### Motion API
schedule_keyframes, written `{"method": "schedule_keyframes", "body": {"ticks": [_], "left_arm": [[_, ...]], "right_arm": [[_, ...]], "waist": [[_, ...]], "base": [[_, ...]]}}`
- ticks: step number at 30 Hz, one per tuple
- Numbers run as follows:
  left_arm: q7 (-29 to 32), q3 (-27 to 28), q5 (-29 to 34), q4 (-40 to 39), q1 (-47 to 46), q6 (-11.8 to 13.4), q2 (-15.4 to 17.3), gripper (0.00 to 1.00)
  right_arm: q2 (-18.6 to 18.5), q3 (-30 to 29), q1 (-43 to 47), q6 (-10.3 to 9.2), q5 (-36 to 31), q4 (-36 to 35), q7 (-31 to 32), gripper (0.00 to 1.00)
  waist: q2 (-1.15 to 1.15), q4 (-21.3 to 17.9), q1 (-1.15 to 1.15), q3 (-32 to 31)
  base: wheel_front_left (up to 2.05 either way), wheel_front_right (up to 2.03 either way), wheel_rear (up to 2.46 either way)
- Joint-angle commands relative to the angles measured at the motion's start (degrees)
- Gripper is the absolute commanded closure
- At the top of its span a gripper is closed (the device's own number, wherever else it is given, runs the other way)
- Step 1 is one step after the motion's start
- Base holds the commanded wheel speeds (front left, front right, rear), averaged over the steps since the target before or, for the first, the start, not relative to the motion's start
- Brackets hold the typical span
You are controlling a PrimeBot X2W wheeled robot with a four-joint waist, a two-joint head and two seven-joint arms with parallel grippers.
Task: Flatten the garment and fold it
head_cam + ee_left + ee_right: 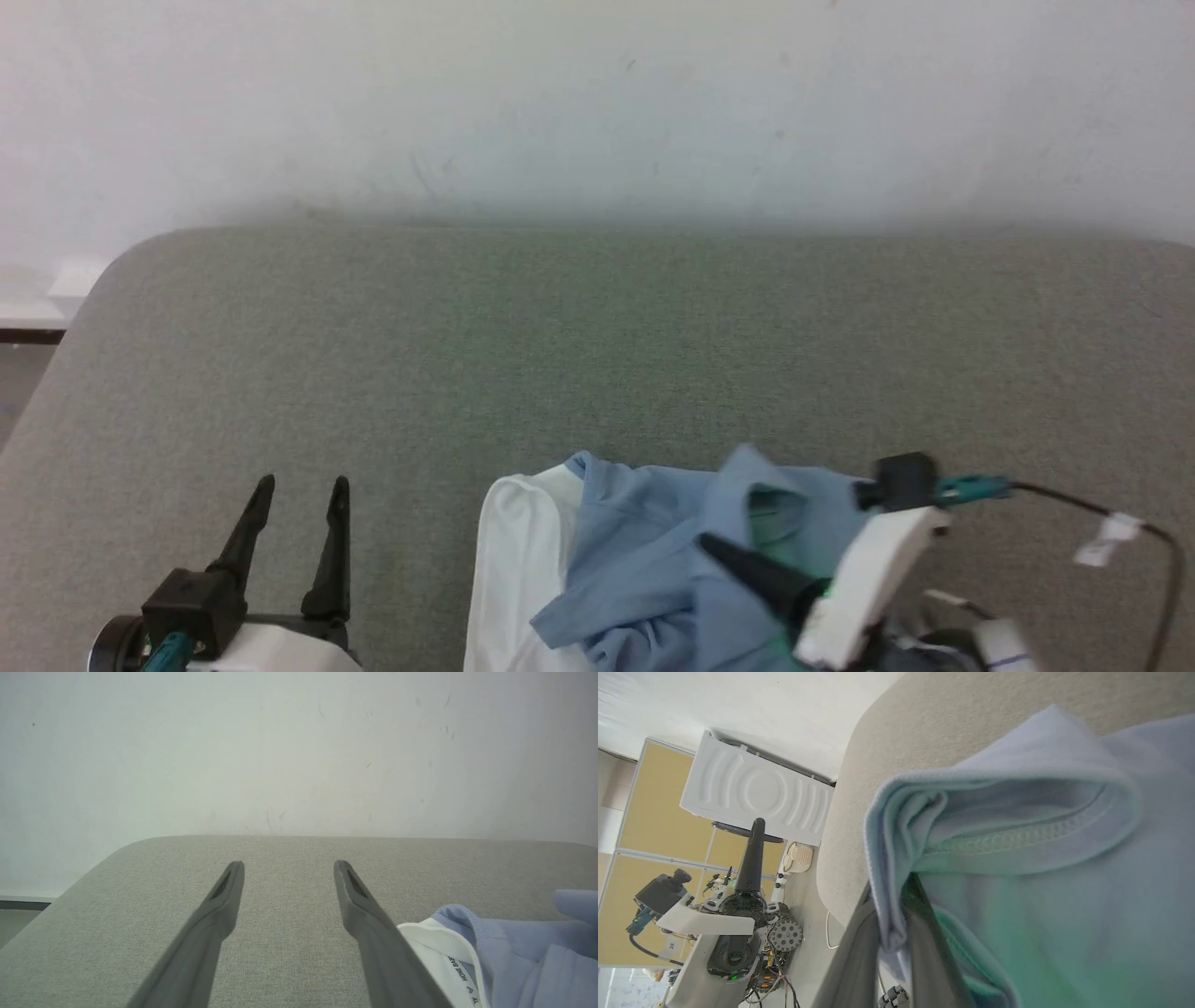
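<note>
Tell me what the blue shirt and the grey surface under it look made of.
The shirt: soft knit fabric, probably cotton, matte; stitched hem and limp folds show. The surface: woven upholstery cloth, matte grey, fine speckled weave; rounded corner hints at padding.

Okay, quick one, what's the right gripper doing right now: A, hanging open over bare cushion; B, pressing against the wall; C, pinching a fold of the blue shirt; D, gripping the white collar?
C: in the right wrist view the right gripper has its two fingers closed on a hemmed fold of the light blue shirt; the open one over the bare grey surface is the left gripper.
</note>
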Motion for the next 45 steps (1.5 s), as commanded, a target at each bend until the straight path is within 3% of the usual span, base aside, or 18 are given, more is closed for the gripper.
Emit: {"method": "schedule_keyframes", "body": {"ticks": [1, 4, 5, 7, 13, 19, 23, 31, 35, 45], "left_arm": [[-0.27, -0.14, 0.37, 0.22, -1.07, -0.36, -0.21, 0.00], [-0.27, -0.37, 0.32, 0.60, -1.89, -0.62, -0.40, 0.00], [-0.27, -0.36, 0.28, 0.71, -2.08, -0.69, -0.49, 0.00], [-0.27, -0.35, 0.30, 0.92, -2.33, -0.79, -0.68, 0.00], [-0.27, 0.30, 0.44, 1.34, -2.51, -1.00, -1.24, 0.00], [-0.27, 0.94, 0.94, 1.69, -2.13, -1.11, -1.98, 0.00], [-0.27, 1.43, 1.26, 1.73, -1.91, -1.15, -2.52, 0.00], [-0.27, 2.56, 1.72, 1.87, -1.63, -1.22, -3.35, 0.00], [-0.27, 3.33, 1.80, 1.98, -1.29, -1.25, -3.56, 0.00], [-0.27, 4.25, 1.93, 2.06, 0.11, -1.32, -4.18, 0.00]], "right_arm": [[0.39, 2.21, -1.17, -0.03, 1.32, 0.59, -1.37, 1.00], [0.42, 10.31, -3.09, -0.03, 2.80, 3.94, -5.68, 1.00], [0.42, 12.56, -3.87, -0.03, 2.46, 5.19, -7.13, 0.77], [0.43, 16.47, -5.40, -0.03, 2.08, 7.23, -10.13, 0.00], [-1.51, 25.67, -11.04, -0.03, -1.47, 7.85, -18.27, 0.00], [-9.01, 30.38, -16.47, -0.03, -12.67, 2.80, -27.35, 0.00], [-11.06, 22.27, -14.80, -0.03, -25.35, 2.24, -33.13, 0.00], [-8.36, -2.22, -1.39, -0.03, -44.64, -6.52, -36.09, 0.00], [-6.04, -9.99, 4.59, -0.03, -46.43, -11.69, -36.32, 0.00], [-4.85, -18.87, 13.18, -0.03, -43.17, -14.04, -32.34, 0.00]], "waist": [[0.00, 1.06, 0.00, 0.51], [0.00, 2.24, 0.00, 1.10], [0.00, 2.50, 0.00, 1.28], [0.00, 2.88, 0.00, 1.59], [0.00, 2.70, 0.00, 1.98], [0.00, 1.23, 0.00, 1.39], [0.00, 0.05, 0.00, 1.06], [0.00, -1.84, 0.00, 0.74], [0.00, -2.85, 0.00, 0.26], [0.00, -3.61, 0.00, -0.95]], "base": [[0.00, 0.00, 0.00], [0.00, 0.00, 0.00], [0.00, 0.00, 0.00], [0.00, 0.00, 0.00], [0.00, 0.00, 0.00], [0.00, 0.00, 0.00], [0.00, 0.00, 0.00], [0.00, 0.00, 0.00], [0.00, 0.00, 0.00], [0.00, 0.00, 0.00]]}}
